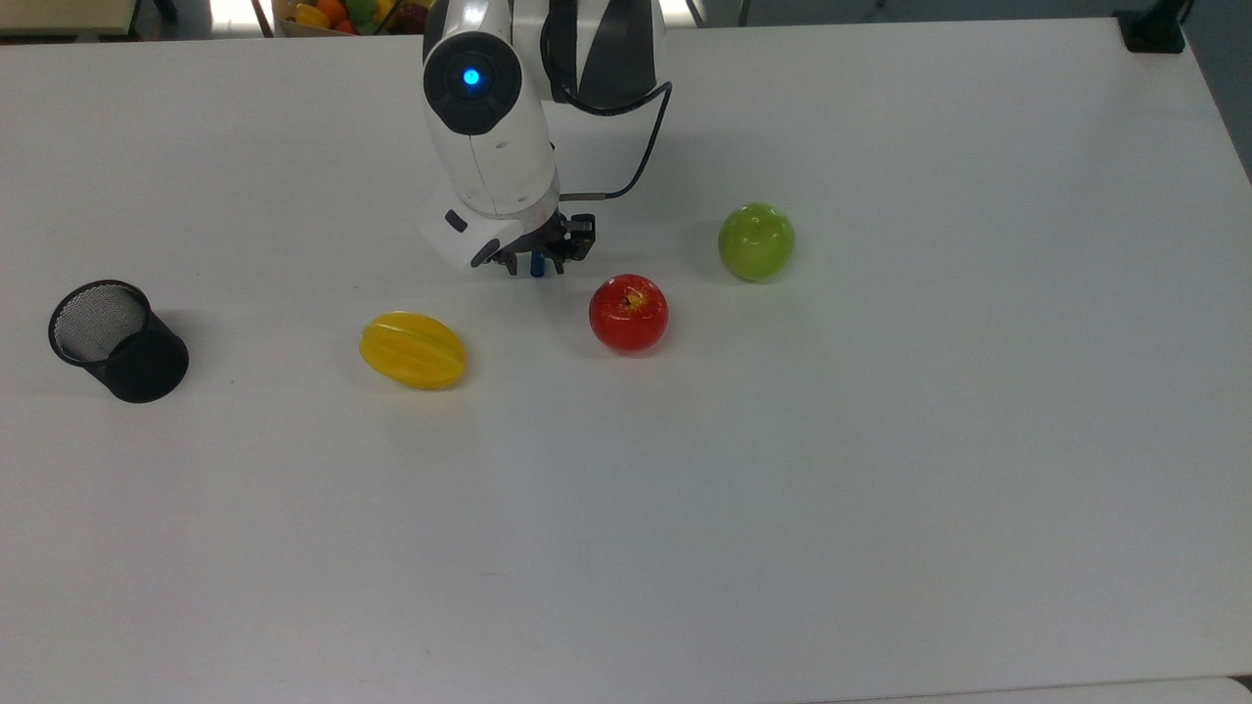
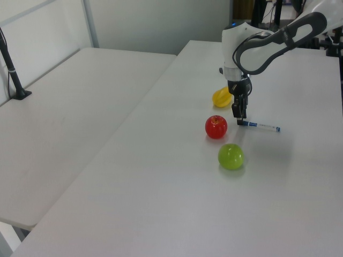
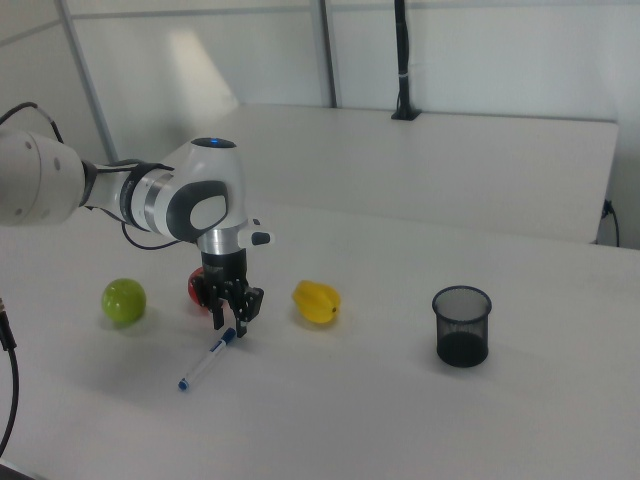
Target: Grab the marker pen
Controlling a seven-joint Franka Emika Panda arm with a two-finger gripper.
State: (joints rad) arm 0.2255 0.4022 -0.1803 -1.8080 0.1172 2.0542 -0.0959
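No readable text, labels, brands, numbers or signs anywhere. Marker pen (image 2: 259, 126) barrel carries blue marks beside the gripper (image 2: 240, 119); nothing legible.

Arm low, gripper (image 3: 229, 325) pointing down

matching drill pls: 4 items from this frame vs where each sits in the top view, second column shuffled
Items:
1. mesh cup
2. green apple
3. red apple
4. yellow starfruit

Places in the top view:
A. between the starfruit and the green apple
B. farthest toward the top view's right
C. farthest toward the top view's left
D. between the mesh cup and the red apple

Pairs: 1-C, 2-B, 3-A, 4-D
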